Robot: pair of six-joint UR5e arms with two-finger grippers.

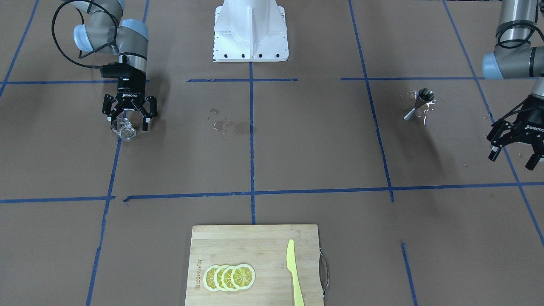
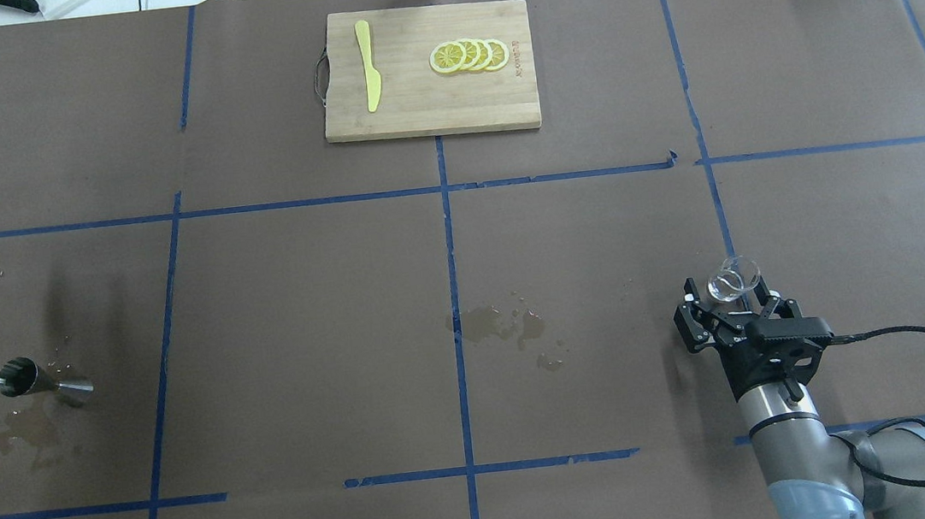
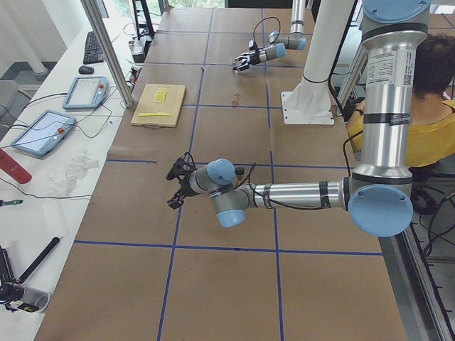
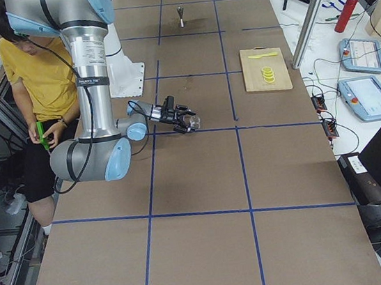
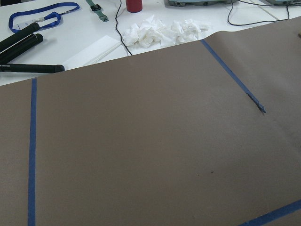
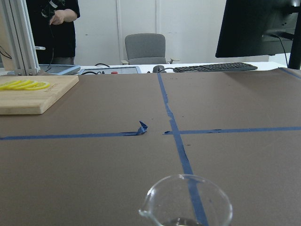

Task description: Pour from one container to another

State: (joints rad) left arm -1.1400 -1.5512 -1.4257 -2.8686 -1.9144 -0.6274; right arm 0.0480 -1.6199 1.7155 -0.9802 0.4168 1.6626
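The clear glass cup (image 1: 123, 130) stands upright on the table (image 1: 318, 148) on the robot's right side, its pouring spout visible on the rim in the right wrist view. The right tool (image 1: 128, 124) reaches down around it with its fingers (image 1: 146, 125) spread wide. The cup sits between them, and a gap shows on at least one side, so the tool is open rather than clamped on the glass.

Well apart from the cup, across the table on the robot's left side, the steel jigger (image 1: 418, 104) stands upright on one cone with its other cone's mouth facing up. Droplets and a damp stain lie around its foot. The left tool (image 1: 514, 159) hangs beyond the jigger, near the table's end – its fingers apart, holding nothing.

Between cup and jigger, by the central tape line, there is a wet patch (image 1: 231, 126) on the brown paper.

On the far side from the robot's base lies a wooden cutting board (image 1: 255, 246), carrying a row of overlapping lemon slices (image 1: 229, 277) and a yellow knife (image 1: 294, 272) – slices and knife apart.
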